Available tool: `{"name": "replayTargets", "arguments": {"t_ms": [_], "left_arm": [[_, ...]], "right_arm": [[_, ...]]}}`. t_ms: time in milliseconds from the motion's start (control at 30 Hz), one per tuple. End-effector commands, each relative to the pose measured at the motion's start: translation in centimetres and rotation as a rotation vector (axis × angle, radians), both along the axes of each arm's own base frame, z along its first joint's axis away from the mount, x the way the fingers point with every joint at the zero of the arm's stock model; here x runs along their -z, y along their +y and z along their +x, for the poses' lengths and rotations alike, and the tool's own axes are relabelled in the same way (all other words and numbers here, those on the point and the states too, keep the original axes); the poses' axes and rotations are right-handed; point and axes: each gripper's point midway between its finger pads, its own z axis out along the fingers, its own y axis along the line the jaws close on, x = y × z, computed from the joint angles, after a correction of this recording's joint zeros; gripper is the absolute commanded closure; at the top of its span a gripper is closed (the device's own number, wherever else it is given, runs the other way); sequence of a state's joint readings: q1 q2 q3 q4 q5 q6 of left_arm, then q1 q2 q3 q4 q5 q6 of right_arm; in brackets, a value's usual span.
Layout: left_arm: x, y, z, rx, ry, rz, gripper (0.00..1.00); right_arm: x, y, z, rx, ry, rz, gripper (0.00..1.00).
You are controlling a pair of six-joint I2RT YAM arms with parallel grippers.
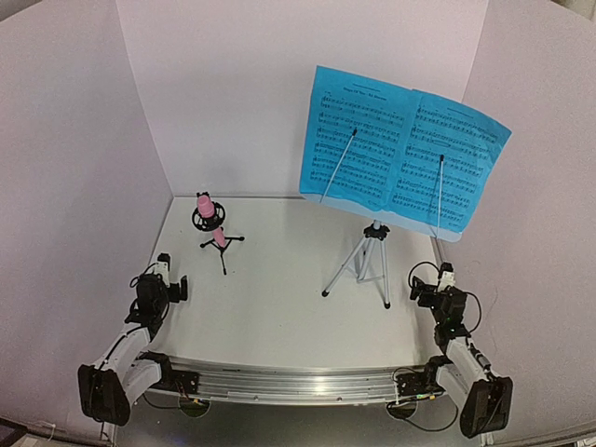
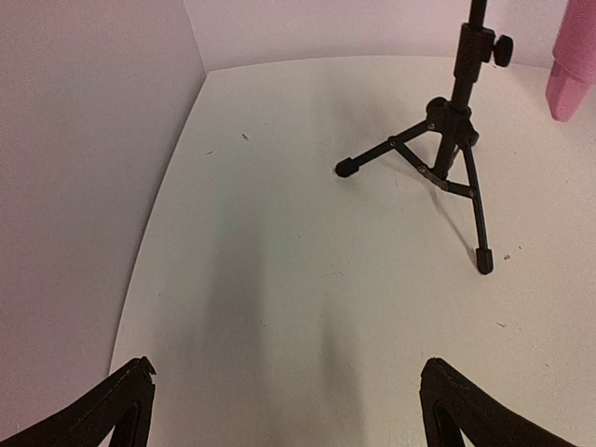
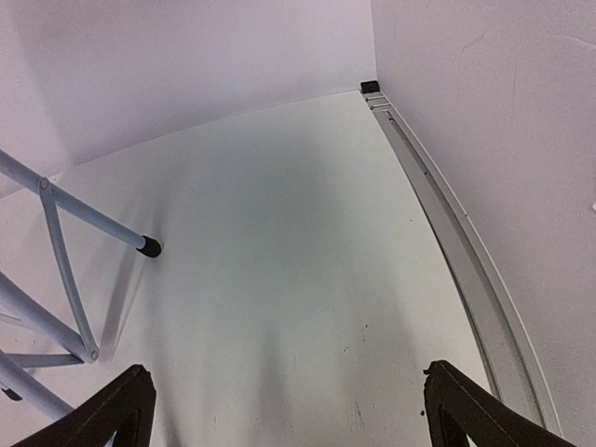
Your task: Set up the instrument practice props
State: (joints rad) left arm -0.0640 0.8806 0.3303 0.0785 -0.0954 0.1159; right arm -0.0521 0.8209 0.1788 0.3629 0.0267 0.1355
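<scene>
Black left fingers (image 2: 121, 410) stand wide apart and hold nothing. Only bare white surface (image 2: 279, 279) lies between them. Ahead and to the right of these fingers, well apart from them, the mount (image 2: 447, 158) stands on three spread black legs, all feet on the surface. The lower end of the pink microphone (image 2: 568, 84) shows at the top right edge of the left wrist view.

Right fingers (image 3: 466, 410) are equally wide and hold nothing. To their left stand the silver legs of the stand (image 3: 56, 214), with one black-capped foot (image 3: 149, 247) resting on the surface. A metal rail (image 3: 466, 261) runs along the foot of the right wall.

Overhead view:
- Left fingers (image 1: 172, 284) sit near the left edge of the surface (image 1: 279, 317). Right fingers (image 1: 426, 284) sit near the right edge, close beside the stand's tripod.
- Mount (image 1: 222, 244) stands at rear left. The microphone (image 1: 207, 209) is seated in its ring clip, tilted slightly off vertical.
- Stand (image 1: 363, 265) is upright at rear right, and its pale-blue desk is mostly covered.
- Left page (image 1: 358, 140) and right page (image 1: 452, 163), both blue with printed staves, lie side by side on the desk. One thin retaining arm crosses each page.
- Stand and mount are well apart.
</scene>
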Motion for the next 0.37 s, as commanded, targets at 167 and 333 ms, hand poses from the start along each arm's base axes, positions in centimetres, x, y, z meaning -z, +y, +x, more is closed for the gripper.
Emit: {"name": "replayTargets", "arguments": {"t_ms": [167,333], "left_arm": [[0.1,3.1,-0.2,-0.212,-0.088,-0.075,0.02],[0.1,2.9,-0.1,-0.245,-0.061,-0.179,0.00]], "right_arm": [[-1.4,0.0,-1.3,0.005,-0.150,0.010,0.02],[-1.4,0.0,-1.4,0.005,-0.153,0.016,0.02]]}}
